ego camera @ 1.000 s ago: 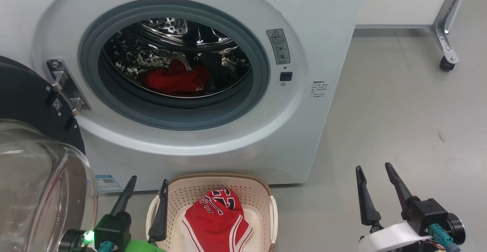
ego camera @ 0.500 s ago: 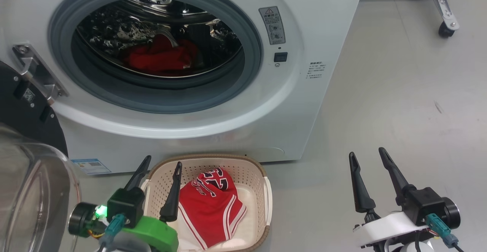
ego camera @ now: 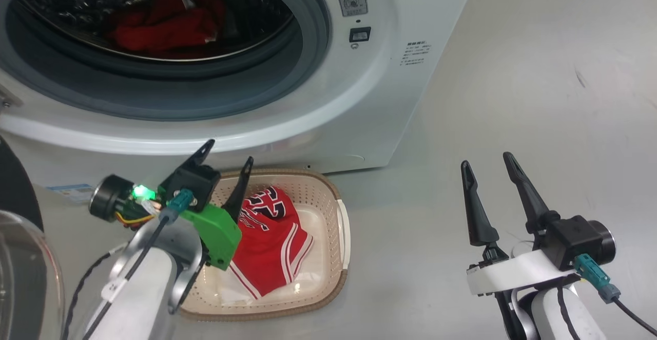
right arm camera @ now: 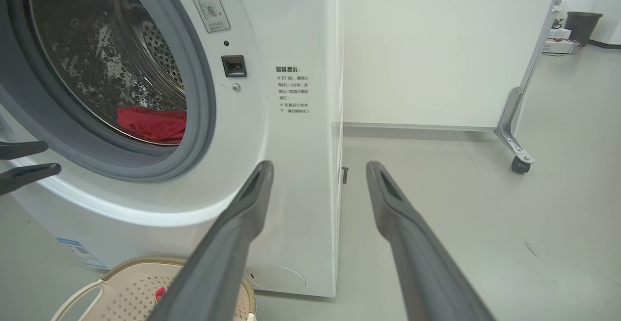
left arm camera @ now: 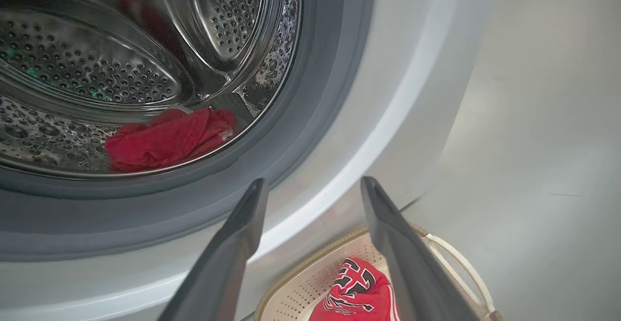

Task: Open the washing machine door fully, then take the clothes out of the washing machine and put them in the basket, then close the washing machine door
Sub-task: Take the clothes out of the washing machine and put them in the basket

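Two red clothes are being kept apart: one is being cradled in the drum of the washing machine, a lettered garment in the basket just before it. The left gripper is being held spread and empty near the basket's rim, the right gripper likewise over floor. The washing machine door is being left swung open.

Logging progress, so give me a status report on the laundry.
Left gripper open, empty, by basket. Right gripper open, empty, above floor. Red garment in basket, second garment in drum. Nothing in the way.
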Motion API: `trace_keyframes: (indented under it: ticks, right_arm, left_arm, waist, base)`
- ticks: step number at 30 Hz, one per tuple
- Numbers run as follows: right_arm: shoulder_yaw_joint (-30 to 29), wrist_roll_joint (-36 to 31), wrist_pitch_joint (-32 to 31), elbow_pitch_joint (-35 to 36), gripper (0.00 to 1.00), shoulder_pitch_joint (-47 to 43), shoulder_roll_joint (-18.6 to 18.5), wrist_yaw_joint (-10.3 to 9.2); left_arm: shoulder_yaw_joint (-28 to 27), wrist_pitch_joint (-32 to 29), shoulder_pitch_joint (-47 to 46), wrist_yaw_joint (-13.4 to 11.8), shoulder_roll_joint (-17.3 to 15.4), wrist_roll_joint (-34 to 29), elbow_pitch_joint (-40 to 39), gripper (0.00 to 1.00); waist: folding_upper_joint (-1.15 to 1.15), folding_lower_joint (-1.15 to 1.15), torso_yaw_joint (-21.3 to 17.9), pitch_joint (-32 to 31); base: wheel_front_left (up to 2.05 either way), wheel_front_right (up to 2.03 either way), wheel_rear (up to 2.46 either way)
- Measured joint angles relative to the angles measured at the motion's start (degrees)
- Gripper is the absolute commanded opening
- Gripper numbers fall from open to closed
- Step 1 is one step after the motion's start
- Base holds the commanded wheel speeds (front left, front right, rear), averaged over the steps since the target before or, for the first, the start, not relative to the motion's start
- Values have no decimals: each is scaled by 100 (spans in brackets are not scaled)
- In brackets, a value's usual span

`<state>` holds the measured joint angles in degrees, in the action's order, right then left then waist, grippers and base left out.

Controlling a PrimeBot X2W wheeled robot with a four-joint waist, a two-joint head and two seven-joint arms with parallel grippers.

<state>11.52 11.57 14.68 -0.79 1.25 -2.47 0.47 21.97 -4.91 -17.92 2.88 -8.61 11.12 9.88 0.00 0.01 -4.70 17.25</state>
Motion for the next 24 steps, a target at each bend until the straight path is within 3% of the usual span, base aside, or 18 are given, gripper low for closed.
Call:
trace_keyframes:
  ticks: [12,24]
  right_arm:
    - [240,437,0,113,100,544,-8,-20]
    - [537,877,0,199,100,1010,-11,-188]
  left_arm:
    - [176,-922,-1645,297,-570,-544,736,100]
    - [-276,-1597,-3016,345,-1196,-588,1479,100]
  waist:
    - [0,0,-379,840]
    - [0,0,-941,1546]
  base:
    - [0,0,0]
    - [0,0,0]
